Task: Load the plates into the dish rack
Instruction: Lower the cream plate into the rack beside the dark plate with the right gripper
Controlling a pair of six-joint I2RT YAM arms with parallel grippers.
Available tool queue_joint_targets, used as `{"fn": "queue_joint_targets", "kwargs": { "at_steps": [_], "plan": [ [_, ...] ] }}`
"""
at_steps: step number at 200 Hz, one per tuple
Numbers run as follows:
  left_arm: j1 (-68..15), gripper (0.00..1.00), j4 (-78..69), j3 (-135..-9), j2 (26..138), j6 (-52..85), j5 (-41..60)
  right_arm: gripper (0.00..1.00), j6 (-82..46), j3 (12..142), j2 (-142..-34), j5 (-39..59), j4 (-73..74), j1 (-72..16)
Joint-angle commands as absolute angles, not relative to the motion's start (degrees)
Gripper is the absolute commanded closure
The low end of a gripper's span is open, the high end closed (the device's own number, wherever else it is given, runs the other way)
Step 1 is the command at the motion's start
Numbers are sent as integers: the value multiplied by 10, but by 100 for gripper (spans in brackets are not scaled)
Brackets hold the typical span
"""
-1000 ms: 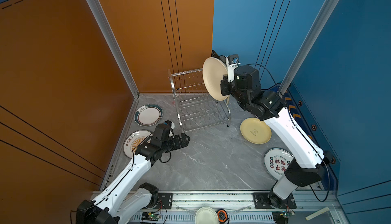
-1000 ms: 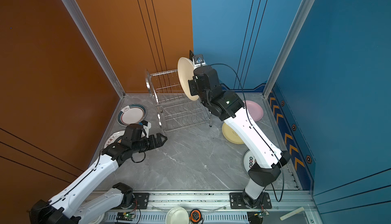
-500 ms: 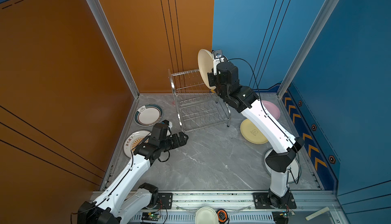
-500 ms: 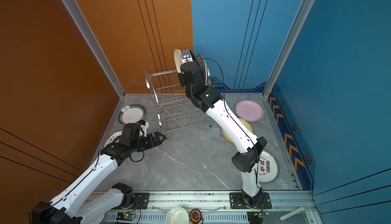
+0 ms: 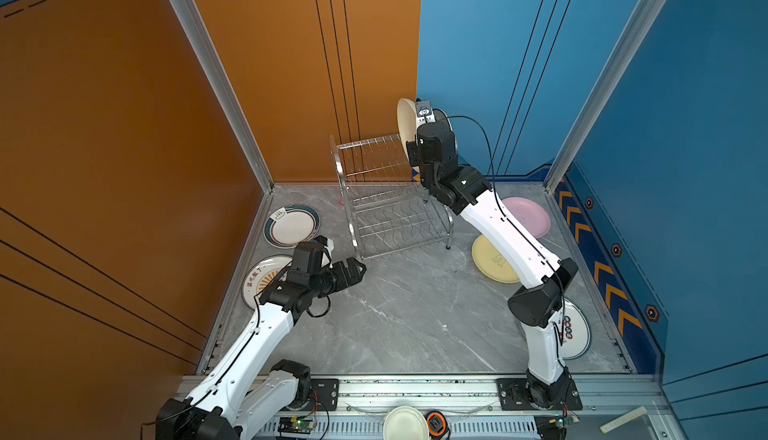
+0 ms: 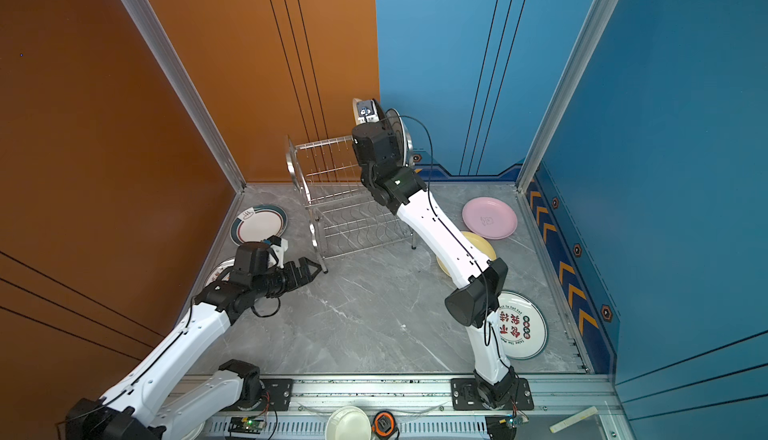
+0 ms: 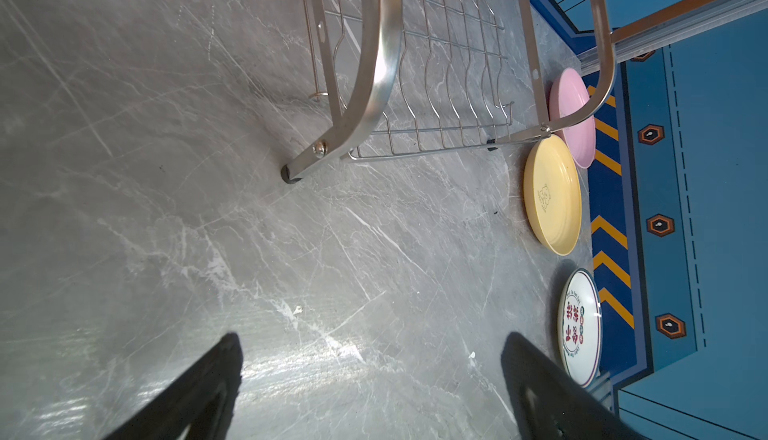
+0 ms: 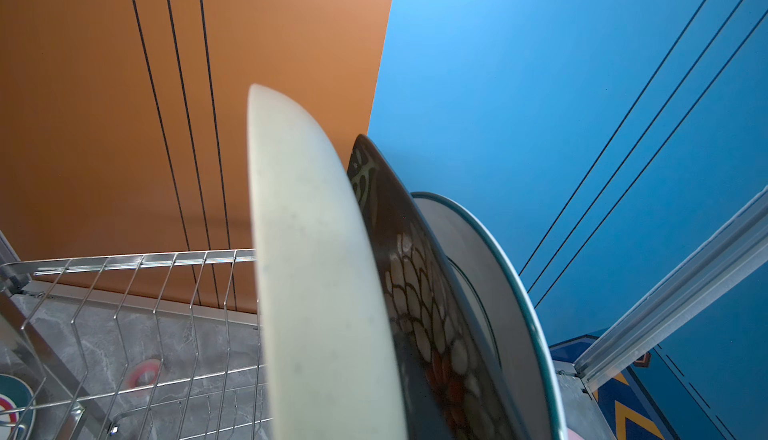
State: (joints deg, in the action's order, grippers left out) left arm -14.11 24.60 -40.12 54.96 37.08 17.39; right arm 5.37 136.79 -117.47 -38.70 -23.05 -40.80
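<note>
A robotics test cell is showing its workings: orange wall panels (image 5: pixel 104 126) and blue wall panels (image 5: pixel 478 43) are closing in a grey marble-patterned desk (image 5: pixel 415 325) between aluminium posts (image 5: pixel 208 64). A white left arm (image 5: pixel 266 330) and right arm (image 5: pixel 507 230) are standing bolted to a metal rail (image 5: pixel 415 390) beside a bare circuit board (image 5: pixel 296 424). A steel dish rack (image 5: pixel 390 209) is sitting on the desk.

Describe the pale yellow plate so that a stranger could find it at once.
Find the steel dish rack at the back; right of it, three plates lie along the blue side wall. The pale yellow plate is the middle one, partly hidden by the right arm. Its neighbours are a pink plate and a red-lettered white plate.
</note>
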Motion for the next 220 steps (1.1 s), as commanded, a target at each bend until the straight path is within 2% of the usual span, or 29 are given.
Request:
{"fn": "queue_joint_targets", "kwargs": {
  "at_steps": [1, 220],
  "plan": [
    [-133, 2, 243, -392, 546, 358, 194, 97, 61, 1389, -1181, -409, -207, -406],
    [-115, 2, 245, -376, 517, 363, 208, 98, 37, 1331, -1182, -427, -238, -388]
  ]
}}
